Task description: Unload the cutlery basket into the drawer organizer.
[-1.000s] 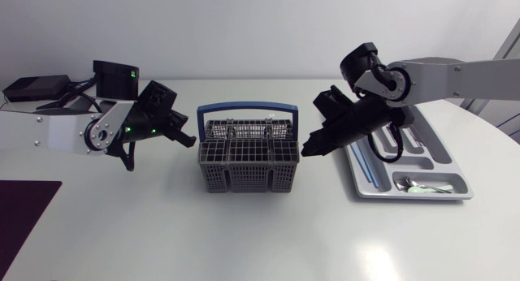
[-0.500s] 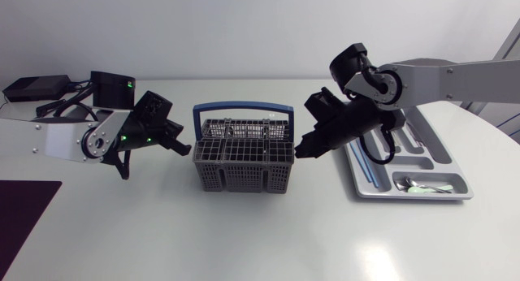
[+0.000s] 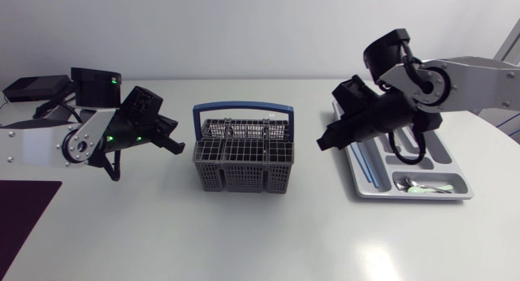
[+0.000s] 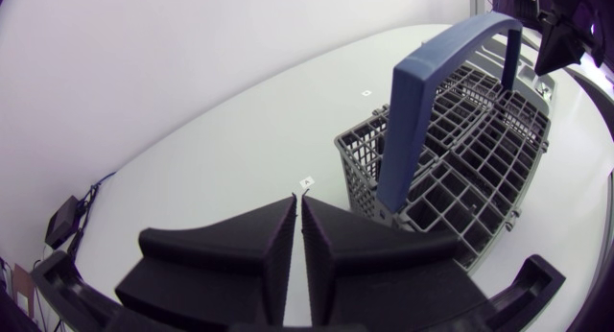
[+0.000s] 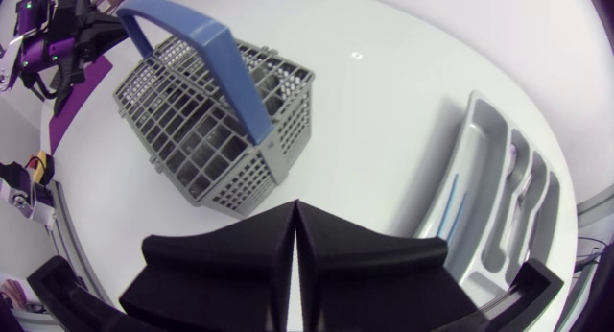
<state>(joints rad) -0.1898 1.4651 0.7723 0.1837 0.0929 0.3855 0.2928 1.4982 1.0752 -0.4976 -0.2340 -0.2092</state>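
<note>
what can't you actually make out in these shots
- Whether the basket holds any cutlery: its cells are dark and tiny in head view, and shadowed in both wrist views.
- Much of the organizer's long compartments: the right arm covers them in head view.
- What kind the utensils in its front compartment are: too small, head view.
- One end of the organizer, right wrist view: hidden behind the right gripper.

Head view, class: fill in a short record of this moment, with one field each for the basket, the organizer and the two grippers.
cutlery basket: grey mesh, blue handle upright, standing between both grippers; no cutlery visible in it
drawer organizer: silver-grey tray, beyond the right gripper from the basket; spoons in its crosswise end compartment
left gripper: shut, empty, beside the basket, apart from it
right gripper: shut, empty, between basket and organizer
</note>
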